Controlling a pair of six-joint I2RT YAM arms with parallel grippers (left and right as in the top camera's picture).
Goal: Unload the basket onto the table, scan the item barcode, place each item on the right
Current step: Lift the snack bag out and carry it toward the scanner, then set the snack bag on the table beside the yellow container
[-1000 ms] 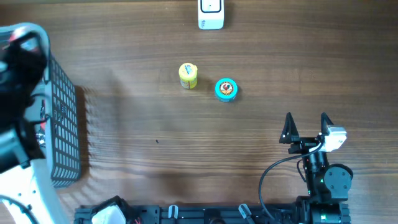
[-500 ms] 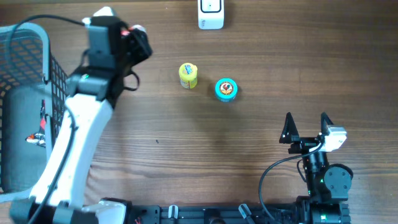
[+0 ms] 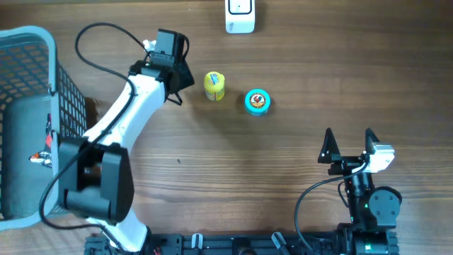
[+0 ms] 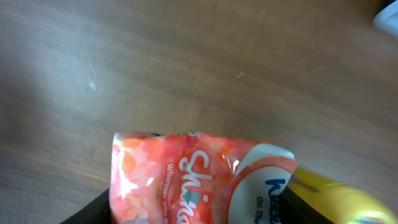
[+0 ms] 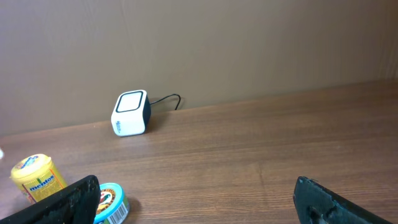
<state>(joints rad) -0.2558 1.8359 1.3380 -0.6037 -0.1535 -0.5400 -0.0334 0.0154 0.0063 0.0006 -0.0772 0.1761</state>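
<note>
A pink-orange snack packet point(image 4: 186, 180) is clamped in the left arm's fingers point(image 3: 178, 74), above the wooden surface point(image 3: 248, 177), just beside a yellow tub point(image 3: 214, 86). Likely step: lowering it to the table. Next, its barcode, not visible here, must face the scanner. The right arm's fingers point(image 3: 349, 145) are spread wide, holding nothing.

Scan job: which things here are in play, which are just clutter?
In play: left gripper, the orange pouch it holds, white scanner.
Idle now: yellow canister, teal tin, basket, open right gripper.
</note>
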